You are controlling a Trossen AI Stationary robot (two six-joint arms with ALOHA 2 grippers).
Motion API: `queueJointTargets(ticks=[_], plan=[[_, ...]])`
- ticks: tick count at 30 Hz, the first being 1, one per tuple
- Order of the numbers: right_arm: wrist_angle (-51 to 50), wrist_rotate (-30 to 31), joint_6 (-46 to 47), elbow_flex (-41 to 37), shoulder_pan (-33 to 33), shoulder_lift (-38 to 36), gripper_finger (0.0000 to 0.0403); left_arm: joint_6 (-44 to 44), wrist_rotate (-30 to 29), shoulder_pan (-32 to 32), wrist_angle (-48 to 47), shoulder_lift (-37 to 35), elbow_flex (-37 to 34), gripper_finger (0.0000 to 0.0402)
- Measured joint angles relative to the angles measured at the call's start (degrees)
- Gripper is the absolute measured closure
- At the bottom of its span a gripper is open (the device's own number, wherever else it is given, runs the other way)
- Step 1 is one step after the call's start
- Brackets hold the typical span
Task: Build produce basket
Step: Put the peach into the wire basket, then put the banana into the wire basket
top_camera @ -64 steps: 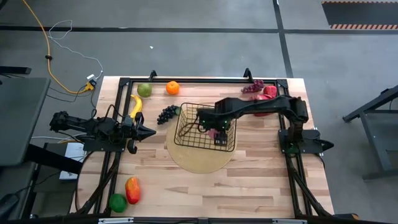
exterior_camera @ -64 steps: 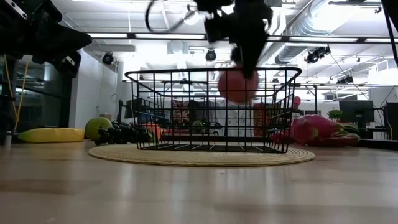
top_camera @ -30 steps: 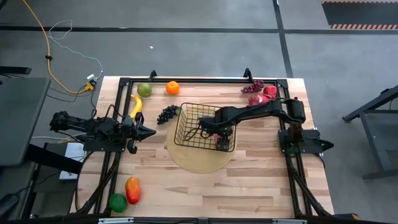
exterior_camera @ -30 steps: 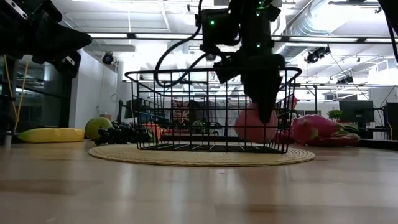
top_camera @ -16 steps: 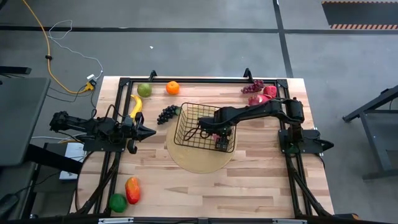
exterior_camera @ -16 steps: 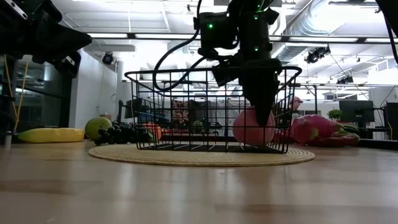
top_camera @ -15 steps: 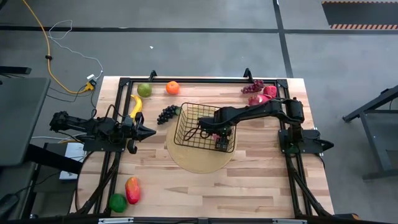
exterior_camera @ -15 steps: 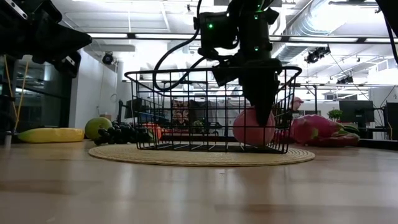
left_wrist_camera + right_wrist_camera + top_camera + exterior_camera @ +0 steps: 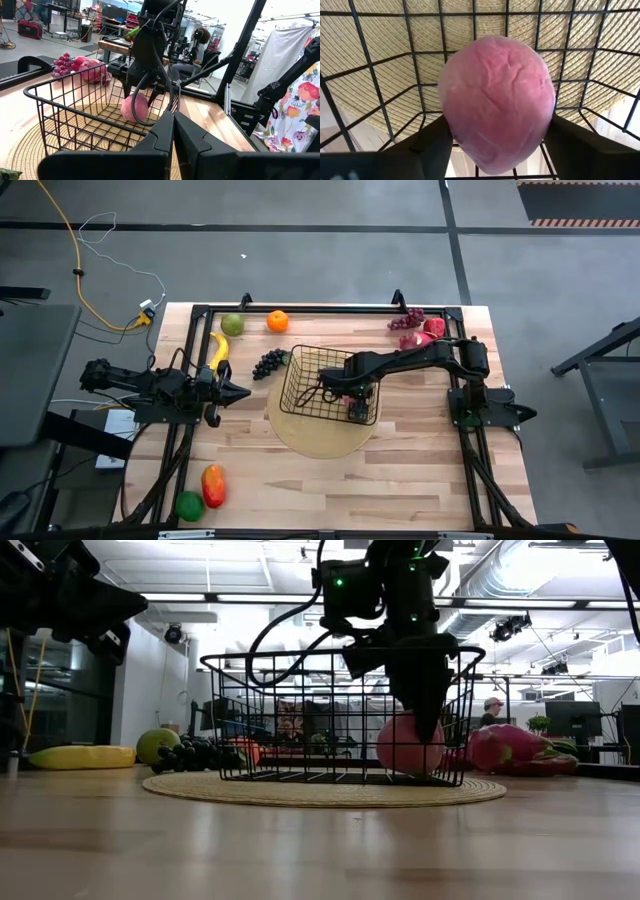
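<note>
Lowered into the basket (image 9: 300,720), the peach (image 9: 497,102) sits between the right tool (image 9: 495,145) fingers.

Grey floor (image 9: 300,250) — bright ceiling lights (image 9: 230,597)

The black wire basket (image 9: 328,385) stands upright. A pink peach (image 9: 408,744) rests on its floor, between the right gripper's (image 9: 428,730) spread jaws. Other fruit lies outside.

Basket (image 9: 318,385): thin black wire, slight sheen. Peach (image 9: 497,102): matt pink skin, faintly wrinkled, rubbery-looking. Round mat (image 9: 320,790) under basket: coarse woven straw, rough. Surface (image 9: 400,470): pale wood planks, smooth satin finish. Banana (image 9: 82,757): smooth glossy plastic. Right gripper (image 9: 495,150) fingers: matt black plastic.
</note>
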Motion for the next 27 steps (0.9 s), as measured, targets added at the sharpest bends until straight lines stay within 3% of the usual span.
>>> queueJointTargets(ticks=[10, 15, 22, 27], plan=[[-2.3, 0.1, -2.6, 0.1, 0.0, -1.1, 0.0018, 0.0, 0.0, 0.0, 0.0, 0.0, 0.0, 0.0398], [-2.7, 0.1, -0.4, 0.1, 0.0, -6.2, 0.0008, 0.0, 0.0, 0.0, 0.0, 0.0, 0.0, 0.0398], [2.3, 0.7, 8.2, 0.1, 0.9, -20.3, 0.0006, 0.0, 0.0, 0.0, 0.0, 0.0, 0.0, 0.0398], [9.8, 8.0, 11.2, 0.1, 5.0, -30.5, 0.0006, 0.0, 0.0, 0.0, 0.0, 0.0, 0.0, 0.0398]])
